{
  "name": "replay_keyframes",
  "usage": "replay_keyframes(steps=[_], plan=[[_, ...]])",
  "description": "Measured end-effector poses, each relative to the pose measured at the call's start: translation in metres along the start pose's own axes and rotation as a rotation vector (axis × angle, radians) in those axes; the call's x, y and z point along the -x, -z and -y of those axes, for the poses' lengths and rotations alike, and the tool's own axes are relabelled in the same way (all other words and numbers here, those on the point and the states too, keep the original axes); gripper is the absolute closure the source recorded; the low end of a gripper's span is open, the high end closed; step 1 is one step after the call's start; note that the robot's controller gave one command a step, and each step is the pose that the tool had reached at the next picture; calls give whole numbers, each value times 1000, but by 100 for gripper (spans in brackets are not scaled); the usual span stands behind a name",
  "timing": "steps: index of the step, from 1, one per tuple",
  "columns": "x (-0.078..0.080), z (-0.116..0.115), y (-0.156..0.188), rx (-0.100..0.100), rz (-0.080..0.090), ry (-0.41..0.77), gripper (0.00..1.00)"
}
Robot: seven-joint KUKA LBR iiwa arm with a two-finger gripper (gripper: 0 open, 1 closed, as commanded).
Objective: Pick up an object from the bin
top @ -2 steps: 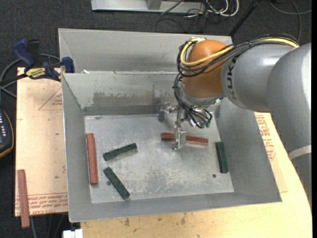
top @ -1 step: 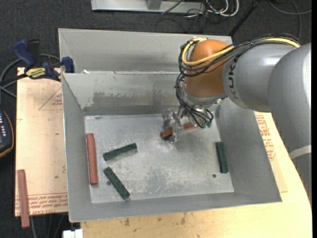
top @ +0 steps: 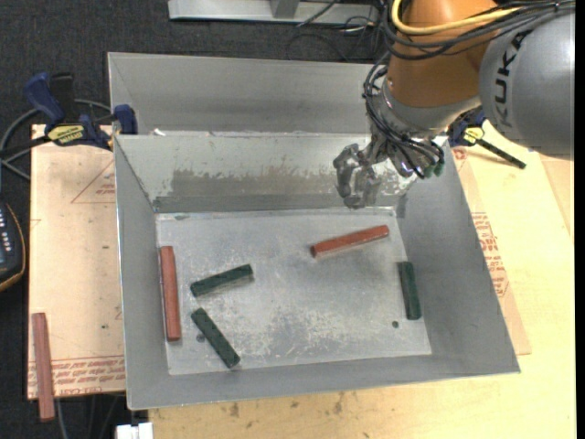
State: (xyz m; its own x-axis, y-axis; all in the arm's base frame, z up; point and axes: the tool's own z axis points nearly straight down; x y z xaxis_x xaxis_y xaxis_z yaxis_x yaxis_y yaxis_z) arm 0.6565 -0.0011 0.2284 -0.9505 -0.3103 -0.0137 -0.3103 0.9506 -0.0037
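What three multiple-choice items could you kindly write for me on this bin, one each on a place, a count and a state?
1. Where does the gripper hang over the bin?
A. By the back wall, right of the middle
B. Over the front left corner
C. At the middle of the left wall

2. How many dark green sticks lie on the floor?
A. One
B. Three
C. Five

3. How does the red-brown stick nearest the gripper lie?
A. Stood upright on end
B. Flat on the floor, apart from the other sticks
C. Crossed over a green stick

Key:
1. A, as the gripper sits in front of the back wall, just behind that red-brown stick.
2. B, with two at the front left and one at the right.
3. B, since bare floor shows all around it.
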Motion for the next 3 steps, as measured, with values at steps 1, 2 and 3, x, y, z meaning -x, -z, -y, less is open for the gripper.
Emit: replay_keyframes(steps=[1,2,3], plan=[[-40,-59,-41,8,-15,199,100],[-39,-57,-40,6,-11,196,0],[-30,10,-149,7,-16,240,0]])
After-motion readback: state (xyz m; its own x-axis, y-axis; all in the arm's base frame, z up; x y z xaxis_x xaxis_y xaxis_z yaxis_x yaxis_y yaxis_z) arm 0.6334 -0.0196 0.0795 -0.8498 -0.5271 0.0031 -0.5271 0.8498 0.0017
